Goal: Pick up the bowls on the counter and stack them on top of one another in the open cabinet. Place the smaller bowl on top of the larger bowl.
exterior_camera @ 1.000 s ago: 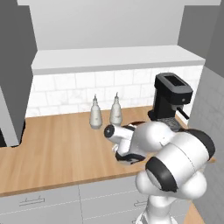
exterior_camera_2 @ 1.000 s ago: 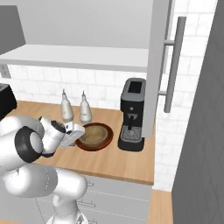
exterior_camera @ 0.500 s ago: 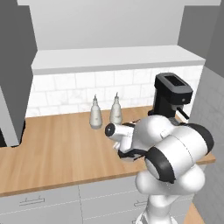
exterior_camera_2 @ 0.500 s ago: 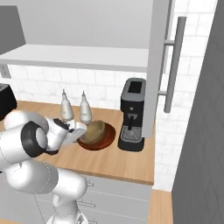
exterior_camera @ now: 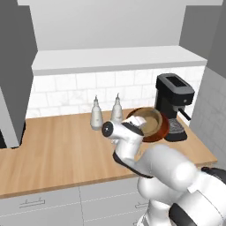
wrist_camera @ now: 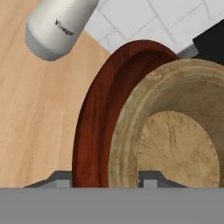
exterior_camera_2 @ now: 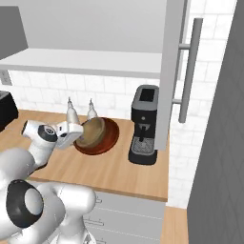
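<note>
We see our jaws (wrist_camera: 105, 177) grasping the rim of the larger bowl (wrist_camera: 175, 131), tilted and lifted above the surface (exterior_camera: 57, 150) with the smaller bowl inside it, near two white bottles (exterior_camera: 106, 112).

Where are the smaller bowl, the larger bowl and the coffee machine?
smaller bowl (wrist_camera: 175, 144), hand view, on its inner floor.
larger bowl (exterior_camera_2: 107, 140), right base view, on its right rim.
coffee machine (exterior_camera: 174, 95), left base view, on its upper body.
</note>
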You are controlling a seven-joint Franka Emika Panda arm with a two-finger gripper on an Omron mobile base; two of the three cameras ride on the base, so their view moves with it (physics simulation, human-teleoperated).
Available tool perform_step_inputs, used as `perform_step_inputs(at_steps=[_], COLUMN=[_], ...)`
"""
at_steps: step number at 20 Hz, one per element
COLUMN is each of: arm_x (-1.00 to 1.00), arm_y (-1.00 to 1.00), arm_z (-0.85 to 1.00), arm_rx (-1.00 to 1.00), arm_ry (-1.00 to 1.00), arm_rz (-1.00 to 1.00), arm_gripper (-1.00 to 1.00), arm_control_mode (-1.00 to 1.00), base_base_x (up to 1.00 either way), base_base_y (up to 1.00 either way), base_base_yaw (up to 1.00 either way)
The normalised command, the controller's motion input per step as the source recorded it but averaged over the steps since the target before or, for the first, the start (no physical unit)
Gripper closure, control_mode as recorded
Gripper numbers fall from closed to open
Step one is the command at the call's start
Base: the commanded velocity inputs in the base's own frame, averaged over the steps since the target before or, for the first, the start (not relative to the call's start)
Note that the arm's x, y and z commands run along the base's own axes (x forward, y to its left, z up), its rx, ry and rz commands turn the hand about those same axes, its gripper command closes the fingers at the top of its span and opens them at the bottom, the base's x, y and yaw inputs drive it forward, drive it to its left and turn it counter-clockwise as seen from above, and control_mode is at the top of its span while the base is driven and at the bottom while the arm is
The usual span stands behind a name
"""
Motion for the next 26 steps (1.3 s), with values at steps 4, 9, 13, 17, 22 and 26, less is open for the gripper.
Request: perform_step_inputs(at_steps=[4,9,13,17,22,26], arm_x=[-0.83,-0.50,-0.25,-0.22,-0.01,0.23], arm_y=[0.24,0.05,0.00,0.00,0.04,0.00], arm_z=[1.00,1.00,1.00,1.00,1.00,1.00], arm_rx=[-0.03,-0.01,-0.04,0.00,-0.02,0.00], arm_ry=[-0.36,-0.31,-0.28,-0.23,-0.18,-0.01], arm_rz=[0.08,0.02,0.00,0.00,0.00,0.00], arm_gripper=[1.00,1.00,1.00,1.00,1.00,1.00], arm_control_mode=[-1.00,-1.00,-1.00,-1.00,-1.00,-1.00], base_base_x=[0.00,0.00,0.00,0.00,0.00,0.00], base_base_y=[0.00,0.00,0.00,0.00,0.00,0.00], base_base_yaw=[0.00,0.00,0.00,0.00,0.00,0.00])
